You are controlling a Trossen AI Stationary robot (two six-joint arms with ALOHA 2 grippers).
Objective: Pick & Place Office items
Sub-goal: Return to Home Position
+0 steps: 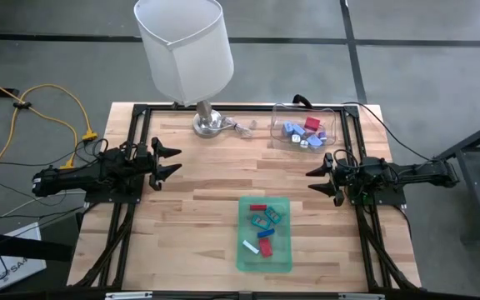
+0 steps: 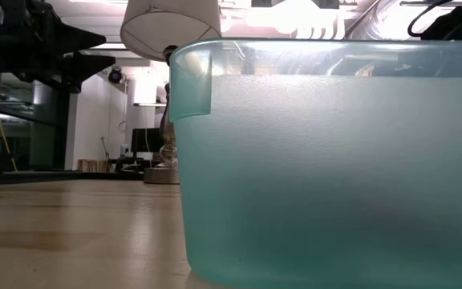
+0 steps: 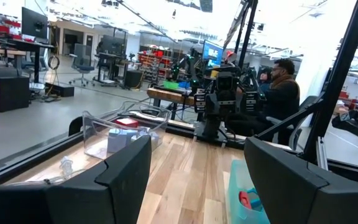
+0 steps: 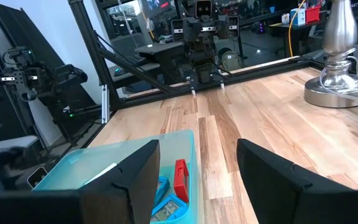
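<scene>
We see a wide table of pale wooden planks [image 1: 207, 208] with a black frame around its edges. At its far edge stands a lamp with a big white drum shade [image 1: 183, 50] on a shiny metal base [image 1: 208, 123].

The two dark arms lie low along the table's sides, facing each other. The left gripper [image 1: 179, 160] hovers over the left part of the table, well apart from everything, and its fingers [image 3: 123, 180] are spread wide with nothing between them. The right gripper [image 1: 310, 180] is on the right side, between the container and the tray, touching neither. Its fingers [image 4: 135, 180] are also parted and empty.

A flat green translucent rectangular tray [image 1: 282, 250] lies near the table's front edge, right of centre; its wall fills most of the low view [image 2: 335, 160]. A clear plastic rectangular container [image 1: 278, 125] sits at the far right corner, just right of the lamp base.

The small office items [image 1: 265, 234] are split between the two. In the tray we make out a red stick [image 1: 258, 207], teal pieces [image 1: 269, 217] and a white stick [image 1: 251, 246]. In the container lie blue blocks [image 1: 292, 129] and a red piece [image 1: 312, 123].
</scene>
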